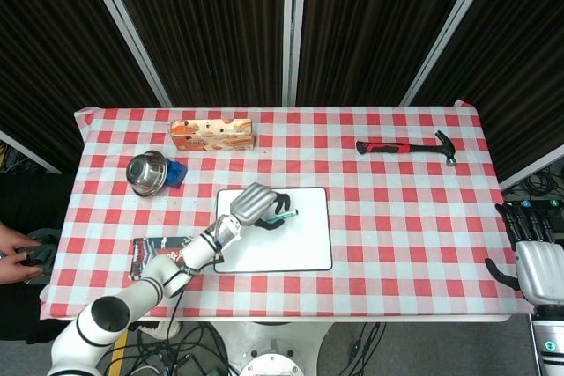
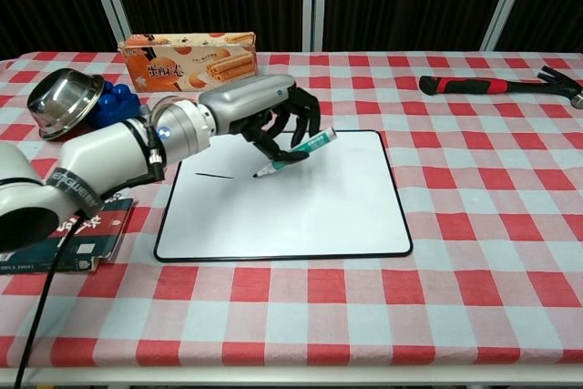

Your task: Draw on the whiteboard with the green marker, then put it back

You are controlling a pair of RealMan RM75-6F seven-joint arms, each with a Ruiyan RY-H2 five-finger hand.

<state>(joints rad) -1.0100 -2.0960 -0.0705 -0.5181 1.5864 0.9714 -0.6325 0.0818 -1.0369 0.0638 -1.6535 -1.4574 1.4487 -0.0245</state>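
Fingers (image 2: 290,125) of my left hand (image 2: 264,108) curl around the one green marker (image 2: 296,151), grasping it tilted, cap end up to the right and tip down just above the whiteboard (image 2: 310,207). The tip is a little past the right end of a single short dark line (image 2: 215,175) drawn across the board's upper left part. The hand hangs palm down over the board's upper edge, and the forearm runs back low across the desk (image 2: 474,261) toward its near left corner, passing over the board's left rim.

One whiteboard lies flat in the middle of the checked cloth. Left of it, partly under my forearm in the chest view, lies one dark packet (image 2: 77,241). Further back on the left stand one steel bowl (image 2: 62,99), tipped against some blue blocks (image 2: 117,102), and behind them one orange biscuit box (image 2: 189,56), well apart from the board. One hammer (image 2: 499,85) with a red and black handle lies at the far right, also well apart. Nothing lies on the board near the marker.

My right hand (image 1: 536,263) shows only in the head view, off the desk's right edge, holding nothing, fingers straight and slightly apart, pointing away from me.
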